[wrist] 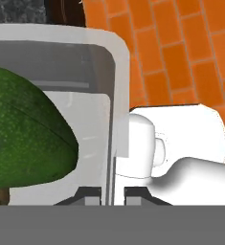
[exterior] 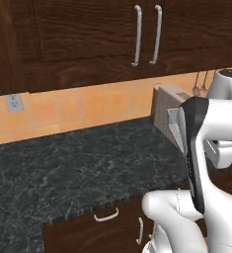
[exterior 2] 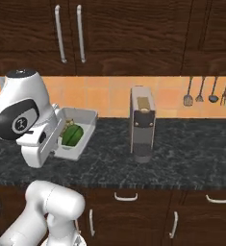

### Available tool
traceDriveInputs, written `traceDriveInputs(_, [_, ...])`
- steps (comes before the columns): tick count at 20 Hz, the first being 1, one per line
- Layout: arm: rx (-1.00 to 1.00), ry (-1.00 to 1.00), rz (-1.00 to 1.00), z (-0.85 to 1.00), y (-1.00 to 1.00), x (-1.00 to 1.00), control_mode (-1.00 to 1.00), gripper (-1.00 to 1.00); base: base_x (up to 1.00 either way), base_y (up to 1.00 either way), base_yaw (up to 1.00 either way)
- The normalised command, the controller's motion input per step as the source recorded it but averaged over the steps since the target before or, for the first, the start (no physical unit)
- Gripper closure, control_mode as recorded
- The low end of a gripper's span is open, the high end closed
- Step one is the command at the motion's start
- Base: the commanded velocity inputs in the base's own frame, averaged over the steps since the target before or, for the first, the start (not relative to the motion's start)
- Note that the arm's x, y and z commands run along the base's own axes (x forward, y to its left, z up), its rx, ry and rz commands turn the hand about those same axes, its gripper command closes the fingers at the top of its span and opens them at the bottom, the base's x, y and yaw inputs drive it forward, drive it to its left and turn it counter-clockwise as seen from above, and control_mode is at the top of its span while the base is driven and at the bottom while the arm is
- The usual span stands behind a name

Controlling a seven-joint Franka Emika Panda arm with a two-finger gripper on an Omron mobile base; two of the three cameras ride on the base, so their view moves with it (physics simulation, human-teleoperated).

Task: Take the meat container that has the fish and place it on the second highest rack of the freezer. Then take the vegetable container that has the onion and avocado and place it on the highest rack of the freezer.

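Claw (wrist: 112, 194) pinched shut on the rim of the white tray (exterior 2: 83, 116), lifted over the counter (exterior 2: 182, 158); avocado (exterior 2: 71, 135) inside, coffee machine (exterior 2: 142, 124) at its 3 o'clock

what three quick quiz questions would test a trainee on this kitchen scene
1. True or false: the jaws are shut on the wall of the white container.
2. Which green thing lies in that container? A) avocado B) lime C) cucumber
3. Fill in: the grey coffee machine stands on the dark ____, to the container's right in the right base view.

Key: 1 true, the hand view shows the container's thin wall between the two tips of the gripper. 2 A. 3 counter.
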Motion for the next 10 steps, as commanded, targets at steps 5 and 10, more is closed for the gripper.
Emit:
traceDriveInputs(5, [0.00, 0.00, 0.00, 0.00, 0.00, 0.00, 1.00, 1.00, -0.15, -0.94, -0.63])
traceDriveInputs(10, [0.00, 0.00, 0.00, 0.00, 0.00, 0.00, 1.00, 1.00, 0.00, -0.74, -0.72])
